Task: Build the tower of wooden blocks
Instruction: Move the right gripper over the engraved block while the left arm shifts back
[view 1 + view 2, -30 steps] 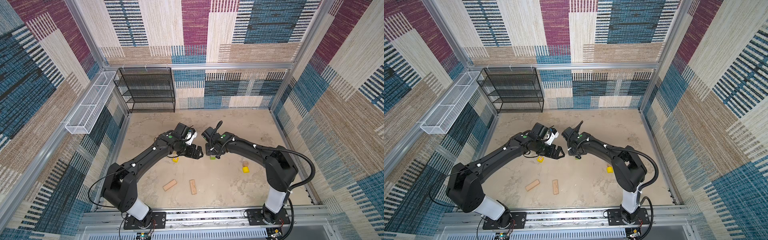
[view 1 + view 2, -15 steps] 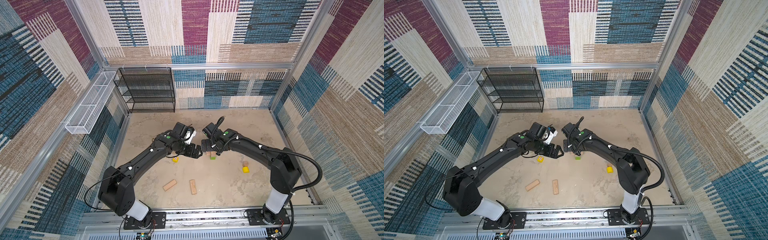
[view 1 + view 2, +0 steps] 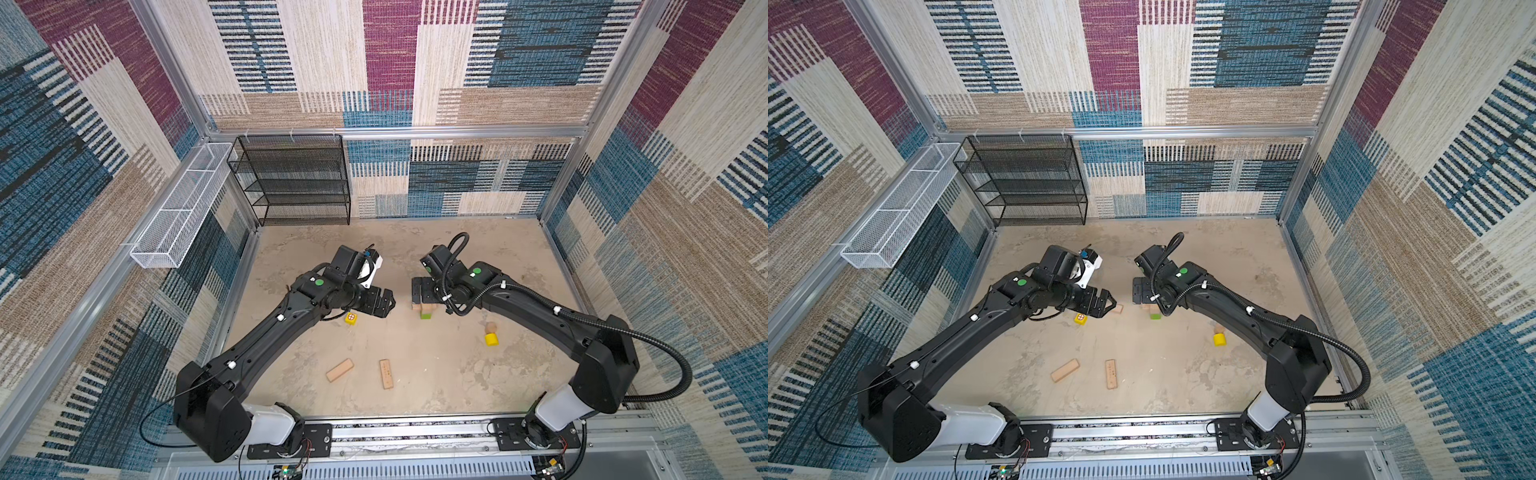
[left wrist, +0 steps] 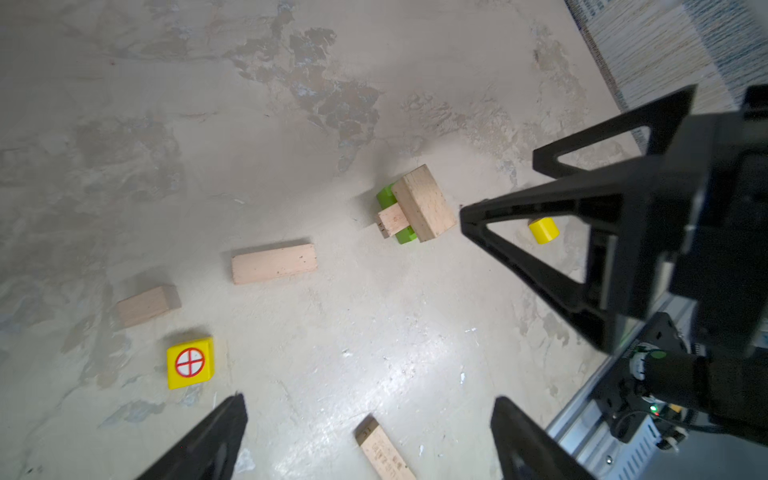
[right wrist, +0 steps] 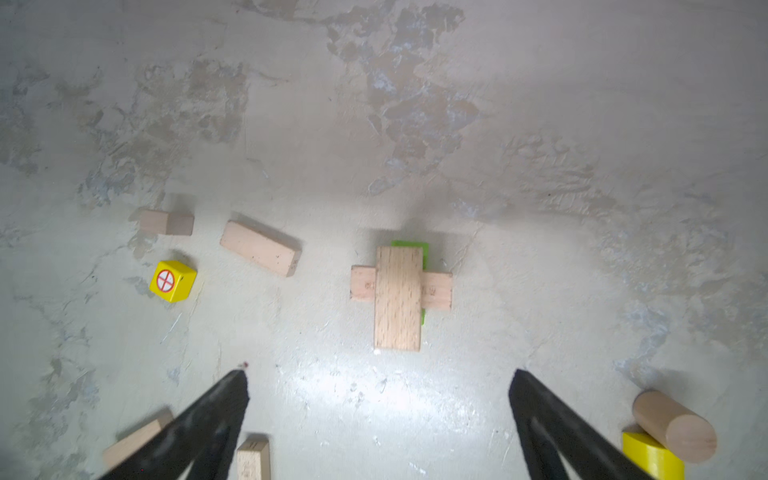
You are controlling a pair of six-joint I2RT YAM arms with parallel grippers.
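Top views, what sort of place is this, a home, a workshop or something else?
Probably a robot lab test cell, not a home: a left arm and right arm bolted to a metal rail, carpet-panelled walls boxing in the tabletop, toy wood blocks scattered on it.

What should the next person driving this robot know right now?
Left gripper: open, empty, near the red-marked yellow cube.
Right gripper: open, empty, close by the tower.
Done: the tower has three layers. The green block is at the bottom, a crosswise tan brick lies on it, and a top tan brick lies over that.
Loose: the yellow cube, a long tan brick and a small tan block beside it, an angled tan brick and a straight tan brick nearer the arm bases, and the yellow cylinder next to the tan round piece.
Left to do: stack the loose pieces.
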